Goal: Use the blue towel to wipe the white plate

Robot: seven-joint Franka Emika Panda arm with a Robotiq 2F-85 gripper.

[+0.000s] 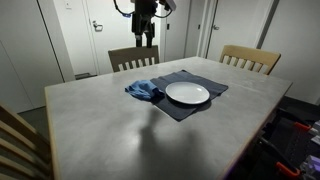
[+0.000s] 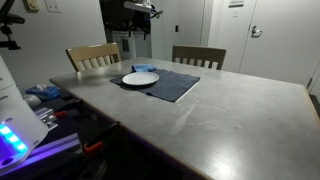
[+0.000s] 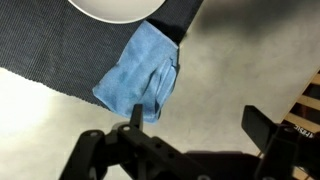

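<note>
A crumpled blue towel (image 1: 143,91) lies at the edge of a dark placemat (image 1: 190,107), next to a white plate (image 1: 187,93) that sits on the mat. The plate also shows in an exterior view (image 2: 140,78); the towel is clearly visible there. In the wrist view the towel (image 3: 138,77) lies below the plate's rim (image 3: 110,10), partly on the mat (image 3: 50,50). My gripper (image 3: 195,120) is open and empty, high above the table, with the towel near one fingertip. It hangs high at the back in both exterior views (image 1: 144,38) (image 2: 138,38).
The grey table (image 1: 120,130) has wooden chairs at its far side (image 1: 132,58) (image 1: 250,58) and another at the near corner (image 1: 15,140). White doors and walls stand behind. A cluttered bench with blue light (image 2: 20,130) lies beside the table.
</note>
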